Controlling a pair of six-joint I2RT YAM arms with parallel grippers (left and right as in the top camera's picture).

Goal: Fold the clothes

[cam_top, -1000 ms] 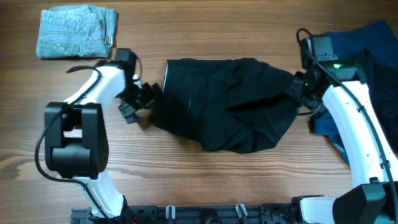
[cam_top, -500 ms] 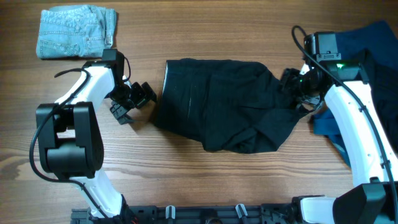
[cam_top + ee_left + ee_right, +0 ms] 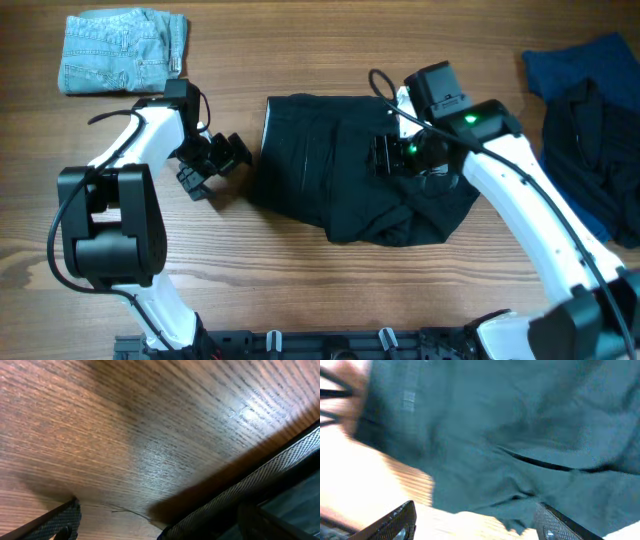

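Right pincer (image 3: 388, 157) spread above crumpled black shorts (image 3: 310, 175), soft folds.

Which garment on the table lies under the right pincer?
The black shorts in the middle: the right pincer hovers over them. The pale-blue denim shorts lie far left, the dark blue garment far right.

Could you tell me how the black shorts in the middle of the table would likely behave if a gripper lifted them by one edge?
The black shorts are probably floppy: they lie rumpled in soft folds, so a lifted edge would likely drape and trail. They look thin, so likely light. Pushed across the smooth wooden table, they may bunch up.
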